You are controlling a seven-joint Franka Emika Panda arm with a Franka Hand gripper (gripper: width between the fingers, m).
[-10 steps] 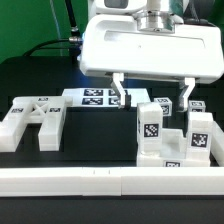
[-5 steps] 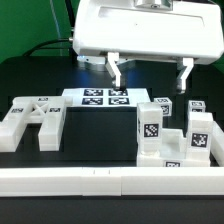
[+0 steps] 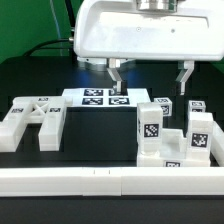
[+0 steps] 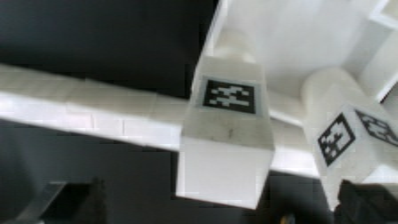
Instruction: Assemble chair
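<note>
Part of the chair stands at the exterior view's right: a white block assembly with two upright tagged posts. Another white chair piece with two prongs lies at the exterior view's left. My gripper hangs above and behind the upright posts, open, with nothing between its fingers. In the wrist view a tagged white post and a second tagged post show ahead of the gripper, apart from it.
The marker board lies flat behind the parts, under the gripper's finger on the exterior view's left. A long plain white rail runs along the front edge and also crosses the wrist view as the rail. A small tagged cube sits at the back right.
The gripper has risen from beside the upright posts and now hangs clear above them. The parts on the table have not moved.
</note>
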